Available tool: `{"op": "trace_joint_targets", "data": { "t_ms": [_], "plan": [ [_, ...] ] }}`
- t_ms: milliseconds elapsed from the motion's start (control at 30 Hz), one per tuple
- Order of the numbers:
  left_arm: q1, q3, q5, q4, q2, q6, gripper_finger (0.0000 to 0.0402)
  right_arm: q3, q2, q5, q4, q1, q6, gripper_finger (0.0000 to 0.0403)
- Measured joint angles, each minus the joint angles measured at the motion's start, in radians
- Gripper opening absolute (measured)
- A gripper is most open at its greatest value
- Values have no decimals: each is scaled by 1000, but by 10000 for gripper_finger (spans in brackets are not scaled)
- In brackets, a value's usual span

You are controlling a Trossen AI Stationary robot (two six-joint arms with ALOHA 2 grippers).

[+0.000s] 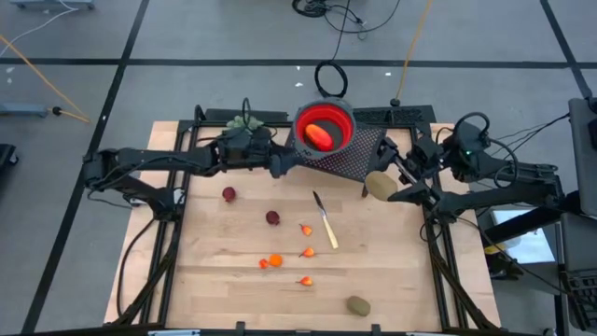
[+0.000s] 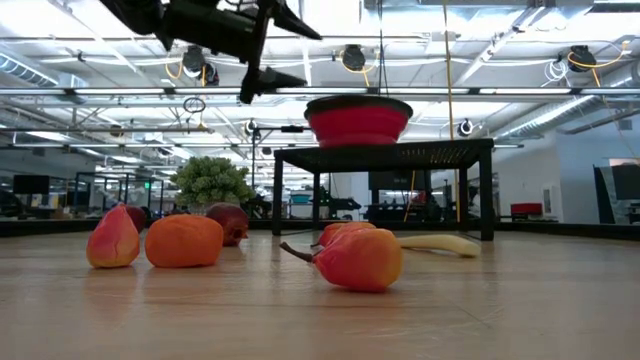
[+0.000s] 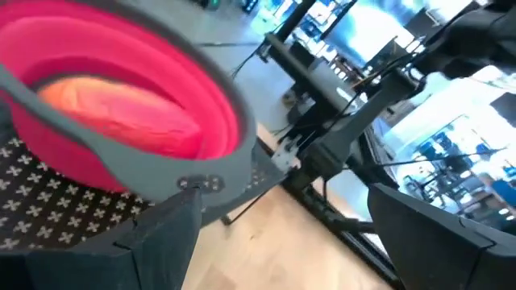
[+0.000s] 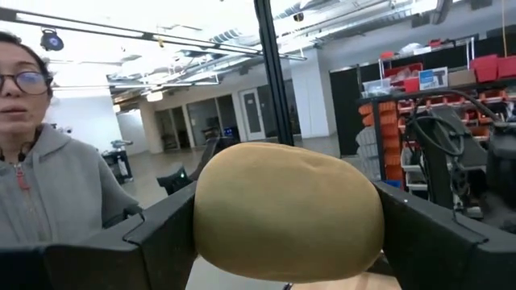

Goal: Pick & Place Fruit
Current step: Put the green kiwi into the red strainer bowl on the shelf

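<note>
Just right of the red collapsible bowl, the right tool clamps a brownish-green oval fruit; the left tool stands apart, empty.

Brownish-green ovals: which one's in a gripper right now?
The oval beside the black mesh stand, clamped between the right gripper fingers. The other oval lies free on the table near the front edge.

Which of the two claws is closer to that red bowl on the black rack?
The left. The left claw hangs open right beside the red bowl; the right claw is farther off, shut on a brownish oval fruit.
</note>
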Motion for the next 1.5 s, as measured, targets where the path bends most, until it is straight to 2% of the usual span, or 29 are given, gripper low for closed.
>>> {"op": "trace_joint_targets", "data": {
  "t_ms": [100, 367, 533, 667, 867, 1100, 1200, 1500],
  "plan": [
    [-24, 0, -58, -95, -57, 13, 353, 0, 0, 0, 0, 0, 0, 313],
    [-152, 0, -340, -401, -235, -17, 353, 0, 2, -1, 0, 0, -12, 313],
    [-237, 0, -461, -529, -286, -35, 353, 0, 5, -1, 2, 0, -36, 313],
    [-282, 0, -512, -569, -293, -15, 353, 0, 11, -6, 1, 0, -51, 313],
    [-316, -53, -461, -510, -301, 69, 353, 0, 21, -25, 3, 0, -53, 313],
    [-286, -298, -297, -153, -432, 134, 353, 0, 36, -23, 5, 0, -51, 313],
    [-261, -392, -229, -55, -514, 170, 353, 0, 44, 3, 19, 1, -51, 313],
    [-185, -568, -127, -21, -745, 210, 353, 0, 99, 7, 108, 1, -49, 313]
  ]
}}
